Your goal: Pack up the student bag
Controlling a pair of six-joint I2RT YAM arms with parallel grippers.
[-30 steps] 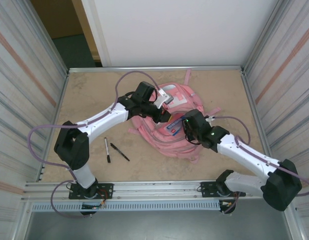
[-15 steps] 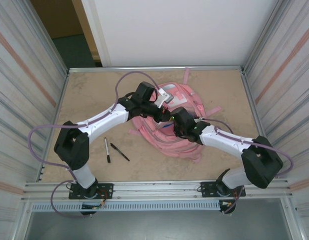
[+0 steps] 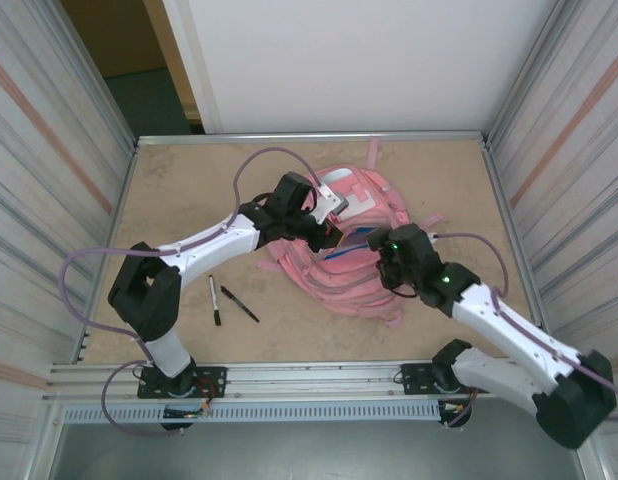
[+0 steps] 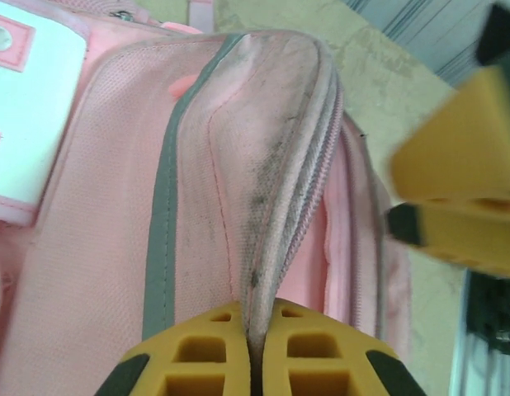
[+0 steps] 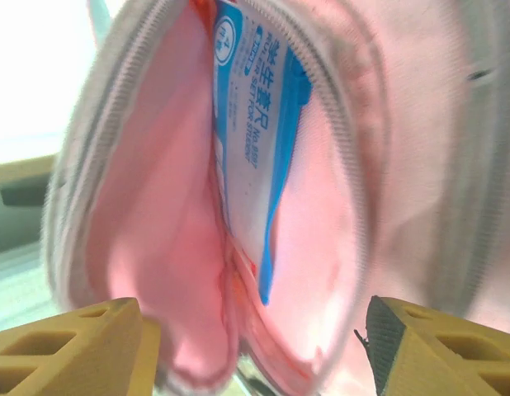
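1. Jaws: left gripper (image 4: 253, 334) is pinched tight on a fold of the bag (image 3: 351, 288) beside its zip. Right gripper (image 5: 251, 351) is spread wide at the bag's mouth, gripping nothing.
2. Bag lies mid-table (image 3: 189, 190), its middle hidden under both wrists.
3. Inside the bag: blue-and-white pack (image 5: 259, 140), print readable, lower end in plain view against the lining.
4. Left of the bag: pen (image 3: 215, 298) and second pen (image 3: 239, 304), too small to tell details.
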